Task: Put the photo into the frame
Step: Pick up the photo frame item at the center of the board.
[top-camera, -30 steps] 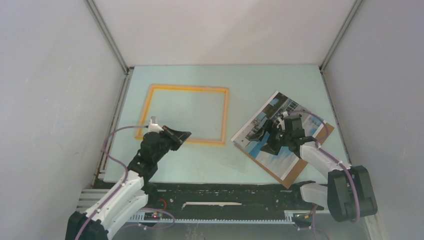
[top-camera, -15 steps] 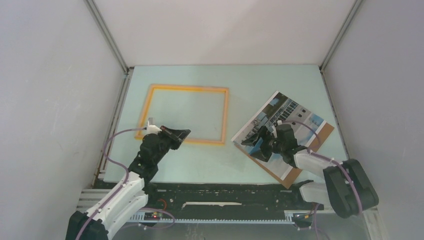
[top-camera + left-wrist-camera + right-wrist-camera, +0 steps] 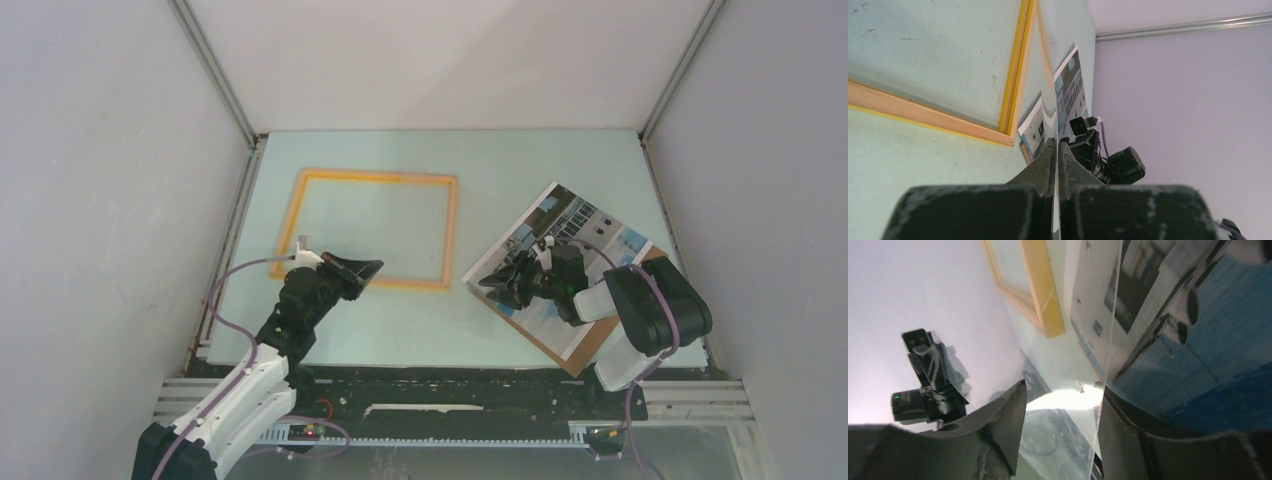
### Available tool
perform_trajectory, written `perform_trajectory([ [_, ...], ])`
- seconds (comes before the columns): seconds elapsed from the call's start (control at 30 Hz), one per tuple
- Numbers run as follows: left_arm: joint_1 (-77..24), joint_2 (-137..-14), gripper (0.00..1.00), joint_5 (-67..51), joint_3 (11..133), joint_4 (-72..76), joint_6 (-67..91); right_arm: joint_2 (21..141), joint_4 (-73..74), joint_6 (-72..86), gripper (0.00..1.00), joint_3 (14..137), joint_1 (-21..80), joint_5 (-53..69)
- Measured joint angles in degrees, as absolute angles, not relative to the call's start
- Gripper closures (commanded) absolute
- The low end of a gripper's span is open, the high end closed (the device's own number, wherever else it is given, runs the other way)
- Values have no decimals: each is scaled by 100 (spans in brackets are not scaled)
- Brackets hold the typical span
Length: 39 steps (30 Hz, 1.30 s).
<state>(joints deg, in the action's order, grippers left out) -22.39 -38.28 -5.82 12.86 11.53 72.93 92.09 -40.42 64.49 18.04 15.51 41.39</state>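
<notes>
Nearest, my two bases sat at the near edge, my left elbow cut off by the bottom of the overhead view. My right arm (image 3: 650, 310) was folded low over the near right of the surface (image 3: 400, 325) and hid much of what lay under it. Beneath it a brown backing board (image 3: 592, 350) showed only as a strip along its near edge and a corner at the right. The photo (image 3: 575, 215) lay on that board, picture up and skewed, its middle covered by my wrist. My right fingers (image 3: 500, 282) stood apart over the photo's near left corner, gripping nothing I could see. In the wrist view a clear edge ran between them, and I could not tell what it belonged to. To the left, my left fingers (image 3: 368, 268) were pressed together over the near edge of the frame (image 3: 452, 225). The frame lay flat just left of the photo, not touching it. A thin glint rose from between those fingers; whether they pinched anything I could not tell.
</notes>
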Motion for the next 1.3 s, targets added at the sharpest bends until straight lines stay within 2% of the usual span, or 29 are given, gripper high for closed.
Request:
perform_trajectory([
  [0.17, -2235, -3736, 100, -676, 1284, 1131, 7371, 9515, -4908, 6731, 56, 1752, 1127, 4431],
  [0.4, -2235, -3863, 99, -825, 1094, 1190, 7531, 10101, -6080, 7107, 88, 1800, 849, 4829],
  [0.47, -2235, -3994, 77, -897, 1085, 1190, 7550, 10265, -6292, 7201, 100, 1831, 740, 4960],
  [0.53, -2231, -4134, 50, -1015, 1085, 1188, 7513, 10366, -6361, 7223, 100, 1900, 613, 5153],
  [0.6, -2185, -4327, 32, -1203, 1087, 1166, 7456, 10460, -6353, 7190, 100, 2088, 473, 5411],
  [0.67, -2058, -4598, 21, -1450, 1094, 1155, 7391, 10516, -6333, 7155, 100, 2294, 364, 5651],
  [0.77, -1782, -5096, 11, -1935, 1094, 1192, 7286, 10516, -6263, 7043, 100, 2499, 290, 5913],
  [1.03, -1518, -5902, 5, -2670, 1791, 707, 6573, 10508, -5992, 6777, 100, 2565, 303, 6208],
  [1.1, -1516, -5704, 0, -2493, 1935, 357, 6320, 10433, -5776, 6630, 100, 2565, 303, 6213],
  [1.3, -1470, -4954, 0, -1577, 2075, -856, 5570, 9961, -4998, 6117, 100, 2565, 305, 6208],
])
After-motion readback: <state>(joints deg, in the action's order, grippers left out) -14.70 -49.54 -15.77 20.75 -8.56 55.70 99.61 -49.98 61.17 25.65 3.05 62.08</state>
